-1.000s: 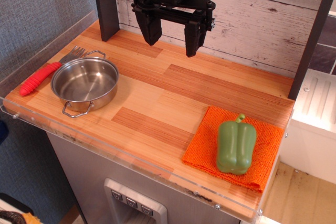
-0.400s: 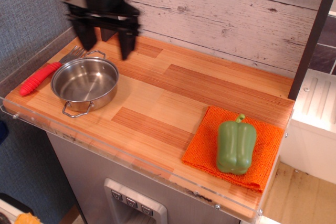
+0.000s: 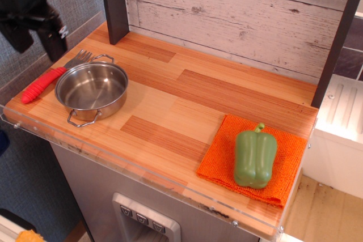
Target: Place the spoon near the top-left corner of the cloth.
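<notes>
Spoon (image 3: 50,75) first: we are seeing it lying flat at the table's (image 3: 187,100) far-left corner, touching the steel pot (image 3: 92,90), ungrasped. Our end effector (image 3: 33,33) is hovering above its handle, fingers spread and empty, presumably lining up a pick. Across at the near-right corner, a green pepper (image 3: 255,157) is sitting on the cloth (image 3: 224,157).

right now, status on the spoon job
Gripper open, empty, above spoon. Spoon flat, left of pot. Pepper sits on cloth.

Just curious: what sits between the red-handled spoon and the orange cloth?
The steel pot, right beside the spoon; then bare wooden counter until the cloth, in the one camera view.
</notes>
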`<state>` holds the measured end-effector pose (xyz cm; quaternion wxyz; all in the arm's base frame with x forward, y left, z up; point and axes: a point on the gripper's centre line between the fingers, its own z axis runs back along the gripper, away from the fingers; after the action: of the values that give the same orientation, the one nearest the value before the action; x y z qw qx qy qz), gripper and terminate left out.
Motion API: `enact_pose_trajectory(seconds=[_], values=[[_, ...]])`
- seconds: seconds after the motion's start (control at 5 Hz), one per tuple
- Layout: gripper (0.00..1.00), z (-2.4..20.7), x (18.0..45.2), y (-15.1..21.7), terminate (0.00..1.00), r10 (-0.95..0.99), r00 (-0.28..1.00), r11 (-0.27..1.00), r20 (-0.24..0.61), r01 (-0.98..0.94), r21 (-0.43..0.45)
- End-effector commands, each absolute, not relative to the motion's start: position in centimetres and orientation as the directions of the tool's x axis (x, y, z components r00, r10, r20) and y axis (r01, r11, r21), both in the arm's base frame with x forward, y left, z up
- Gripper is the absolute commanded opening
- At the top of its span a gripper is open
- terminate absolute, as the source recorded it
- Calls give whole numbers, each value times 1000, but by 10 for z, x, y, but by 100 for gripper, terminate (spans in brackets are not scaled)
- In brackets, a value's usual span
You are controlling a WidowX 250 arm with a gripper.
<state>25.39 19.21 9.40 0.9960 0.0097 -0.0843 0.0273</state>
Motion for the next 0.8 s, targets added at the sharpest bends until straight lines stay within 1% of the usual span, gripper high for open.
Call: enact_pose_trajectory(seconds=[0.0, 0.2, 0.6], values=[[100, 77, 271, 241, 0, 23, 980, 1000, 197, -19, -22], [100, 68, 276, 239, 0, 8, 983, 1000, 181, -6, -14], [100, 58, 284, 229, 0, -5, 987, 1000, 159, 7, -10]])
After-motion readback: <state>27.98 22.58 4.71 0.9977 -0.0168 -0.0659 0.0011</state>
